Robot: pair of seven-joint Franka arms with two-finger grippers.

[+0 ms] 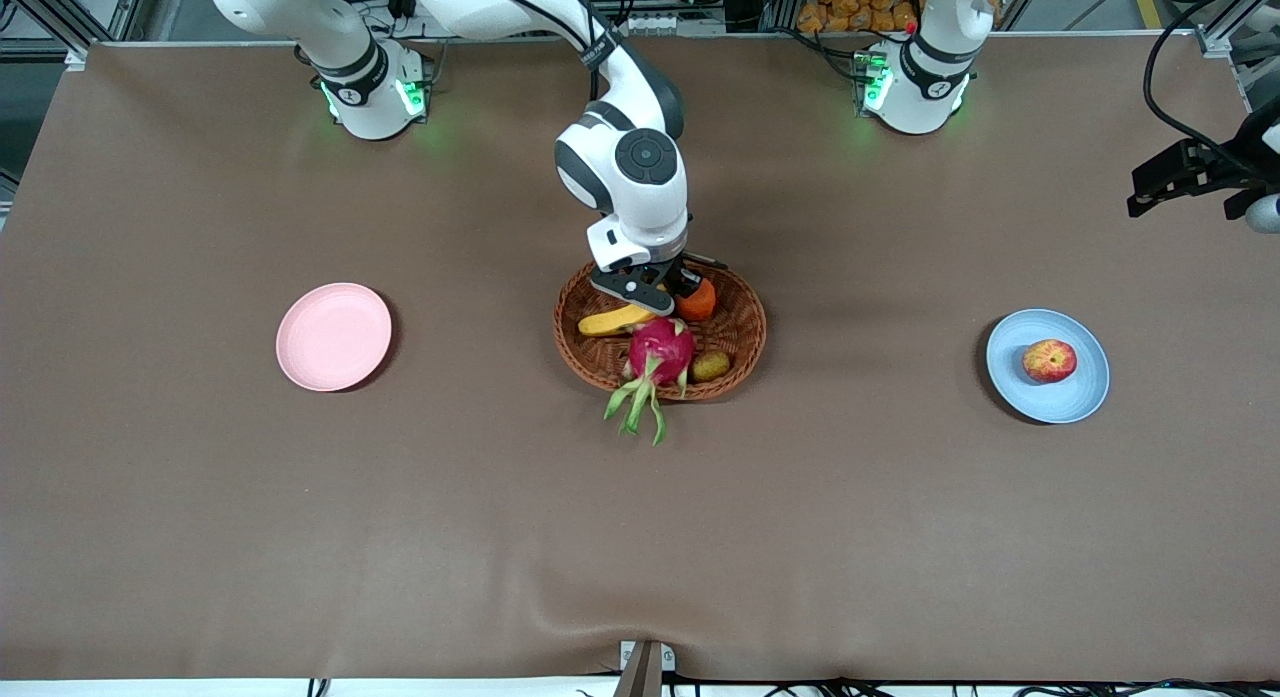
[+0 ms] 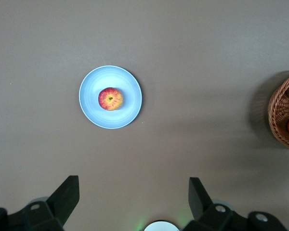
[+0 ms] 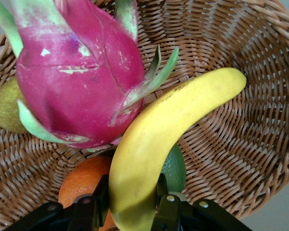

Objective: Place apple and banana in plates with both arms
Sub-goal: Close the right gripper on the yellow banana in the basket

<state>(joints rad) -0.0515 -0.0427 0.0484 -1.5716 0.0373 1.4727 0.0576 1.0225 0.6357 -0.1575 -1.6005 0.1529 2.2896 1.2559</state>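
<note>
Brown tablecloth [image 1: 400, 517] covers the whole table, robot bases along the top of the front view. Woven basket [image 1: 740, 349] sits mid-frame in the front view, holding a magenta dragon fruit [image 1: 660, 350], an orange fruit [image 1: 699, 301], a small greenish-brown fruit [image 1: 709, 366] and the banana [image 1: 612, 322]. Right gripper [image 1: 655, 289] is down in the basket, fingers [image 3: 167, 204] clamped on one end of the banana [image 3: 159, 139]; right wrist view shows the banana's free end reaching toward the basket wall [image 3: 260, 144], with the dragon fruit [image 3: 77, 82] pressed beside it, the orange fruit [image 3: 82, 183] and a green fruit [image 3: 176, 168] under it. Pink plate [image 1: 333, 336] lies center-left of the front view, toward the right arm's end of the table, nothing on it. Blue plate [image 1: 1075, 397] lies center-right, toward the left arm's end, with the apple [image 1: 1049, 361] resting on it. Left gripper [image 1: 1185, 177] hangs at the right edge of the front view, waiting, jaws spread apart with nothing between them; left wrist view has its fingers [image 2: 65, 195] at the bottom, apple [image 2: 111, 98] on blue plate [image 2: 94, 113] upper left of center.
</note>
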